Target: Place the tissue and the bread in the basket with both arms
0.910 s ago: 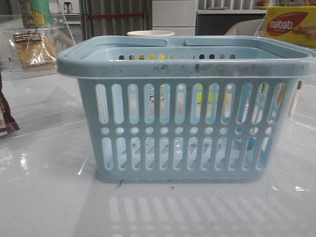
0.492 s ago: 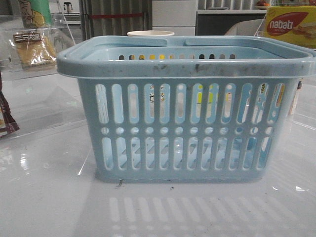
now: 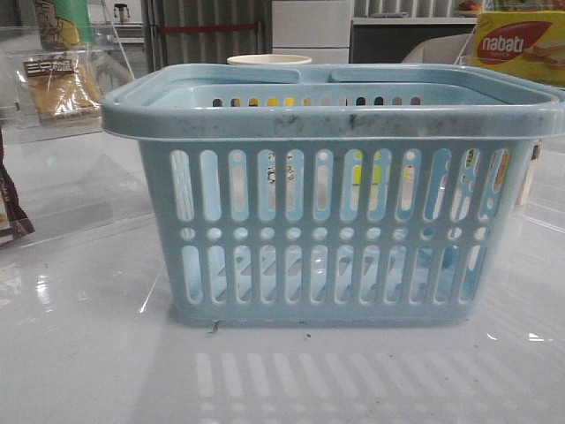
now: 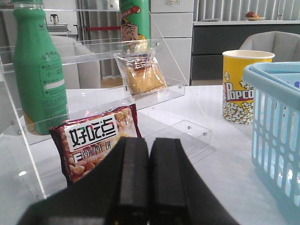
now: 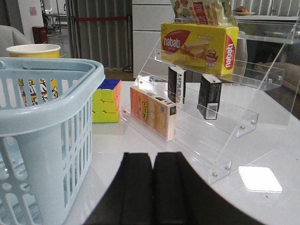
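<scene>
Basket (image 3: 331,194) sitting mid-table, bread (image 4: 143,75) resting far left on clear shelf (image 4: 93,101), tissue unidentifiable, left gripper (image 4: 149,180) and right gripper (image 5: 153,187) both hanging pressed shut, empty, beside basket.

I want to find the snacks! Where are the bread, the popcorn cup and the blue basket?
bread (image 4: 143,78), left wrist view, on the golden loaf inside the clear packet.
popcorn cup (image 4: 240,89), left wrist view, on its printed yellow side.
basket (image 3: 335,119), front view, on the scuffed front rim.

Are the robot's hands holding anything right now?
No. The left gripper and right gripper are both shut with nothing between the fingers.
</scene>
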Robot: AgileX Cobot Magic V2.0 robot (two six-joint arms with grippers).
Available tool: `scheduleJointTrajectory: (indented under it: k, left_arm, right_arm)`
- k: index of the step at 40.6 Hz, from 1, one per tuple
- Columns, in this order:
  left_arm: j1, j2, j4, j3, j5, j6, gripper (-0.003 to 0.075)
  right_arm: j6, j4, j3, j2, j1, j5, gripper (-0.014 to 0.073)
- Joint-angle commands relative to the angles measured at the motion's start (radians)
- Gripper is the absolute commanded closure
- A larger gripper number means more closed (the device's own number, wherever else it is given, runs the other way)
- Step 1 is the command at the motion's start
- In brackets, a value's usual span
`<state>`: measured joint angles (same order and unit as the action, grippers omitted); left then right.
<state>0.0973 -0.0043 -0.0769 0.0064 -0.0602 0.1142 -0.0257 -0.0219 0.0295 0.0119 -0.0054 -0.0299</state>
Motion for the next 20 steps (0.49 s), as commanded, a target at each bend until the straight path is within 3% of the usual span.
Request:
scheduleJointTrajectory:
  k: [1,8,20]
  left_arm:
    - [0.007,-0.017,-0.009,0.004,0.107,-0.004,0.0627]
    - [0.007,-0.017,-0.014,-0.064,0.129,-0.004,0.0627]
    - [0.007,0.036,-0.014,-0.368,0.028,-0.004,0.0627]
  right_arm:
    - [-0.001,0.002,-0.011,0.018,-0.005,0.102,0.0536]
    - [-0.001,-0.011,-0.112,0.018,-0.005,0.072,0.0536]
    - [-0.001,-0.014,-0.460,-0.051,-0.005,-0.159,0.0536]
